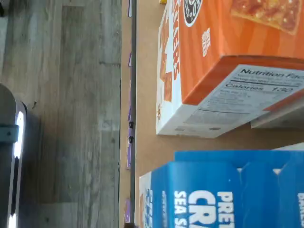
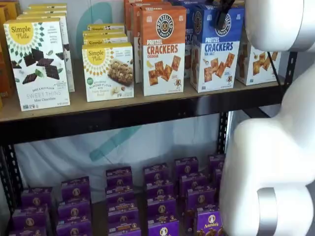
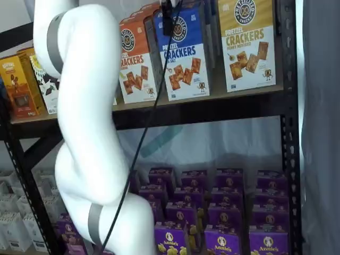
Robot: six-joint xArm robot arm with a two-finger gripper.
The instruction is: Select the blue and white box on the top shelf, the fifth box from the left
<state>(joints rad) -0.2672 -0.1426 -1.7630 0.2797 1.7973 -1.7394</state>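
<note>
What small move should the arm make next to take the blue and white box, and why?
Probably a short descent. In both shelf views the end effector hangs at the top edge of the blue and white box on the top shelf, but no fingers clearly straddle the carton, and whether they are open cannot be told.

Mock retail shelving, lab-style setup: black metal rack with tan board top shelf (image 2: 123,105), boxed snacks faced forward in rows, purple boxes (image 2: 162,196) stocked below, white backdrop sheet (image 2: 162,140), grey wood-look floor (image 1: 71,118).
</note>
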